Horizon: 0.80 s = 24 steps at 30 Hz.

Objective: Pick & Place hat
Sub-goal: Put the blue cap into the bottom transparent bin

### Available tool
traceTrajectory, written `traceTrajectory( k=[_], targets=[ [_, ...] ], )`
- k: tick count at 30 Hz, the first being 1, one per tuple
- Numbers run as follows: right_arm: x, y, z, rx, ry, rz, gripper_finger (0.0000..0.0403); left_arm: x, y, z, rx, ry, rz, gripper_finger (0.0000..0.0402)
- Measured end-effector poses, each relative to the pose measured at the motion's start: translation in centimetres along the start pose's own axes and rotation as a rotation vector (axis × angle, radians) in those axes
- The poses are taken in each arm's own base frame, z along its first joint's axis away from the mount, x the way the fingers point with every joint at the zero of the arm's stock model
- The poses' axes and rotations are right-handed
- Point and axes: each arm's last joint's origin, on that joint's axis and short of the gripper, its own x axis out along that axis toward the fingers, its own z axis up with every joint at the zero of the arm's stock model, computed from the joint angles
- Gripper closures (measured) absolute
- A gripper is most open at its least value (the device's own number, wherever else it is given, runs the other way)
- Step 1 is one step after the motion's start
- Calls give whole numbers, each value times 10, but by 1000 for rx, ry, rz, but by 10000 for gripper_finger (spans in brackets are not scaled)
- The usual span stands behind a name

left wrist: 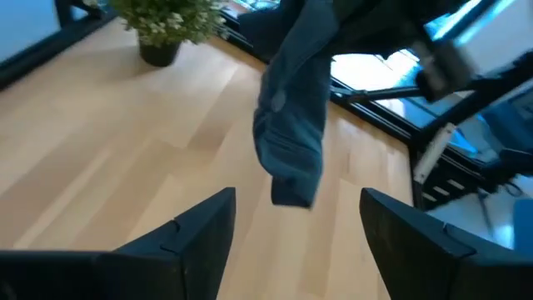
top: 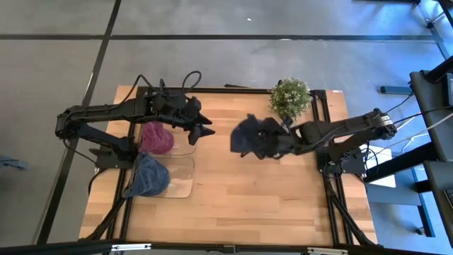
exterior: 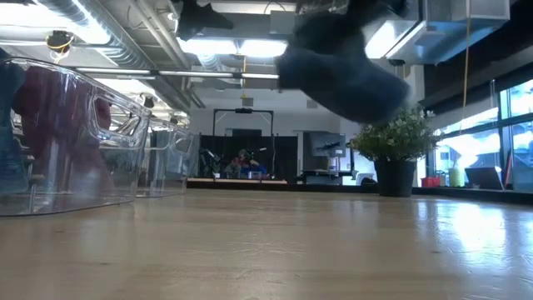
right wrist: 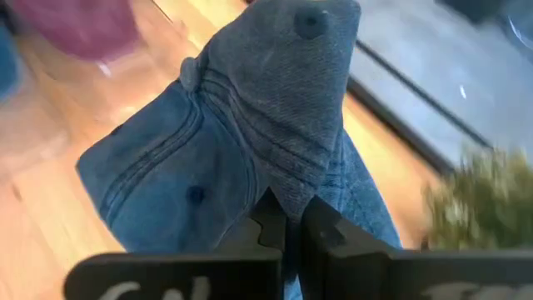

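Observation:
A dark blue denim cap hangs above the middle of the table, shut in my right gripper. The low view shows the cap well clear of the wood. In the left wrist view the cap dangles ahead of my left gripper, which is open. The left gripper hovers just left of the cap, beside the clear bins. In the right wrist view the cap fills the picture, with its top button showing. My right gripper pinches a bunched fold of the cap's crown cloth between its two shut fingers, reaching in from the table's right side. The cap is lifted clear of the table and droops slack from the fingers.
Two clear plastic bins on the table's left hold a pink hat and a blue hat. The same bins' walls show in the low view. A potted plant stands at the far edge. Bare wood lies near and right.

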Motion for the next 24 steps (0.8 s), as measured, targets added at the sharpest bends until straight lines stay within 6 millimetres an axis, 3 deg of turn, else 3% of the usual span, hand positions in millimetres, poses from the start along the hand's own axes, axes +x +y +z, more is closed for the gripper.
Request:
traceTrajectory(
  k=[4, 10, 24],
  targets=[
    [-2, 0, 25, -31, -90, 87, 393, 1, -7, -2, 13, -33, 40, 153],
    [2, 2, 45, -40, -212, 163, 393, 1, -16, 6, -50, -144, -8, 158],
    [6, 2, 56, -38, -252, 244, 393, 0, -16, 8, -83, -191, 37, 162]
  ],
)
